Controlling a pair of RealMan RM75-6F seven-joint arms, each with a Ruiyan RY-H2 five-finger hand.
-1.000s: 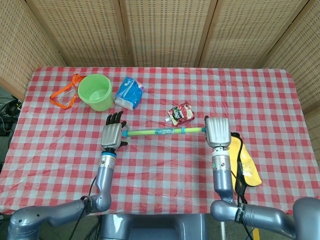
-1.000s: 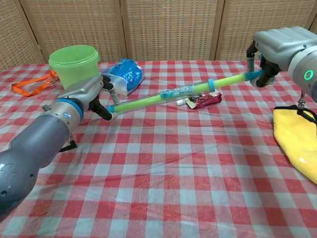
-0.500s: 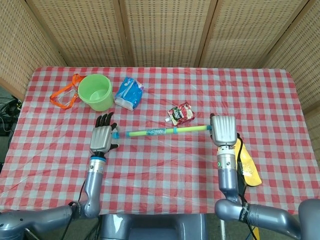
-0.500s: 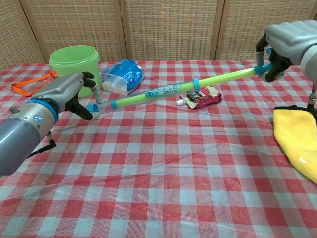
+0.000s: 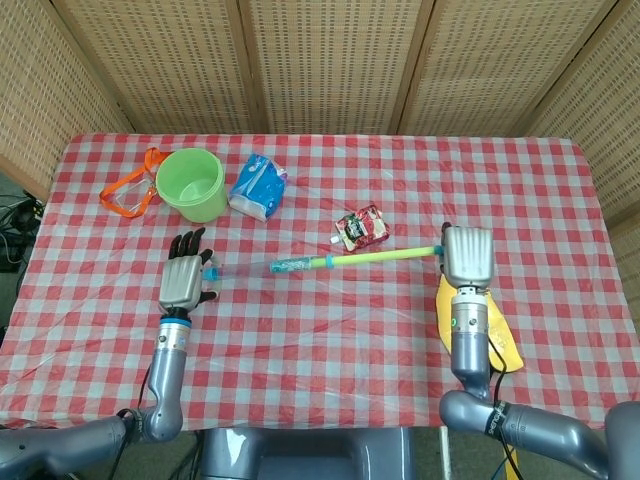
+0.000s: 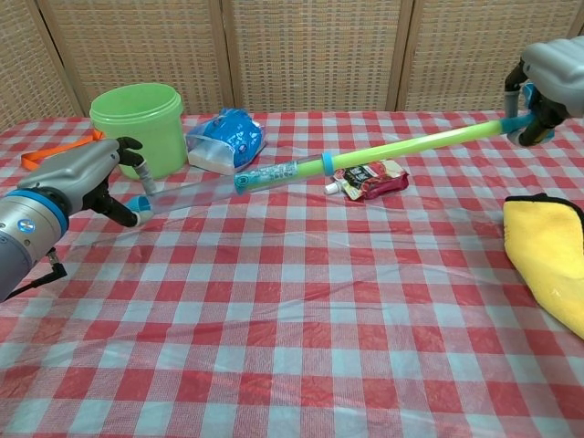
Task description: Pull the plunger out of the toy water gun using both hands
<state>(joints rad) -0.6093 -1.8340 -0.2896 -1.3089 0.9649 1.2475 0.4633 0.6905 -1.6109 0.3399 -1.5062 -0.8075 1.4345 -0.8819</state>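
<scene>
**Plunger drawn most of the way out**

Hands have spread apart since the earlier frames; a clear barrel now shows between them. Left hand (image 6: 78, 178) curls around the end of the clear barrel; right hand (image 5: 467, 256) grips the far end of the water gun (image 6: 401, 146), held above the table (image 6: 301, 301). Judgement: keep pulling straight along the barrel, both grips firm. Chest view shows the faint clear barrel (image 6: 192, 192); head view barely does, but shows both wrists aligned.
</scene>
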